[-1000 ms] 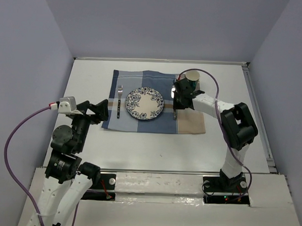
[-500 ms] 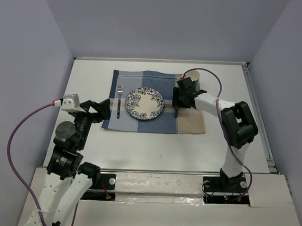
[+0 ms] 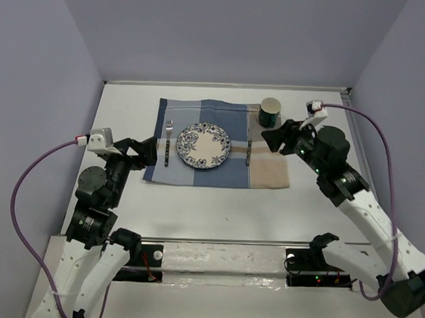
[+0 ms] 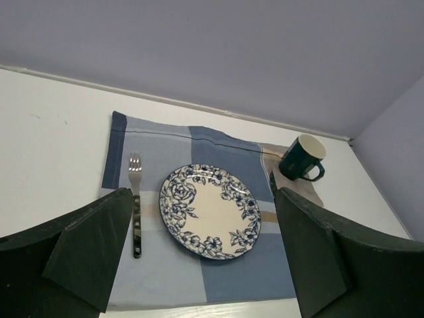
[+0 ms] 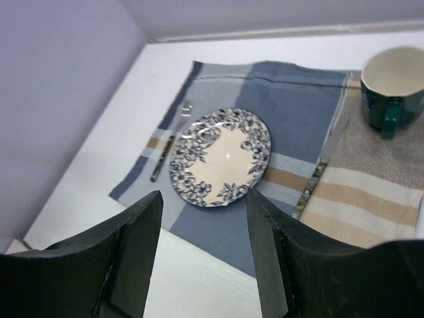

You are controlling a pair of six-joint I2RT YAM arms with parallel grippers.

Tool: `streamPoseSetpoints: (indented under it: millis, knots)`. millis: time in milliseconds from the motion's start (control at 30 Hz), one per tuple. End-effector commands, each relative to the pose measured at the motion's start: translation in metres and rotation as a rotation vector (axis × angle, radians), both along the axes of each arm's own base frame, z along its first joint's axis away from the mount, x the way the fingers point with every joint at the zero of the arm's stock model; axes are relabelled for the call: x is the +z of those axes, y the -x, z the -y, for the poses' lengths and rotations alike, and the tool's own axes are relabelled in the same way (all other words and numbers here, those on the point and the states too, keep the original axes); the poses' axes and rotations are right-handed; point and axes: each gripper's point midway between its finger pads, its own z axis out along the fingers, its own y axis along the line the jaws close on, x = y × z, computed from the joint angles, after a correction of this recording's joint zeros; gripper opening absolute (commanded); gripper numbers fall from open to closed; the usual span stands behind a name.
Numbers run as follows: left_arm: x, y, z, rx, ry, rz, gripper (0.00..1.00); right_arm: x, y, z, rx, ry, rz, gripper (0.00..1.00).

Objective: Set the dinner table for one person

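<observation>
My left tool (image 3: 148, 152) is spread wide with nothing between its fingers. It hangs in the air at the left edge of the placemat (image 3: 207, 110), pointing across the setting. My right tool (image 3: 270, 140) is also spread and pinches nothing. It hangs above the tan right part of the placemat, just on the near side of the mug (image 3: 270, 112) and touching neither the mug nor the knife (image 3: 247, 152).

The desk (image 3: 197, 207) is the big plain white surface that fills the space between the lilac walls. My two bases sit at its near edge, and it carries everything else. The blue-and-tan patchwork placemat lies flat on its far half, roughly centred between my arms.

A round plate (image 3: 204, 145) with a blue flower rim and a cream middle sits on the blue part of the placemat. The fork (image 3: 168, 140) lies just left of the plate, apart from it, with its tines toward the far wall and its patterned handle toward me. The knife lies just right of the plate along the line where blue cloth meets tan, its patterned handle toward me. The dark green mug stands upright at the placemat's far right corner, cream inside. From my right wrist its handle points toward me.
</observation>
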Motion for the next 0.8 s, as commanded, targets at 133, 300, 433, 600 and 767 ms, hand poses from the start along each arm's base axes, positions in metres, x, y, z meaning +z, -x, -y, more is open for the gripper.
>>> streamPoseSetpoints:
  millis: [133, 300, 433, 600, 767]
  knots:
    - [0.074, 0.018, 0.016, -0.117, 0.061, 0.267, 0.99, 0.052, 0.085, 0.015, 0.145, -0.132, 0.235, 0.98]
    - [0.088, 0.027, 0.025, -0.181, 0.062, 0.34, 0.99, 0.054, 0.101, 0.035, 0.078, -0.154, 0.257, 1.0]
    - [0.09, 0.026, 0.036, -0.239, 0.031, 0.34, 0.99, 0.071, 0.117, 0.064, -0.026, -0.19, 0.342, 1.0]
    - [0.094, 0.022, 0.044, -0.272, 0.056, 0.35, 0.99, 0.098, 0.136, 0.101, -0.164, -0.246, 0.46, 1.0]
    - [0.107, 0.024, 0.053, -0.324, 0.064, 0.387, 0.99, 0.096, 0.137, 0.123, -0.265, -0.235, 0.489, 1.0]
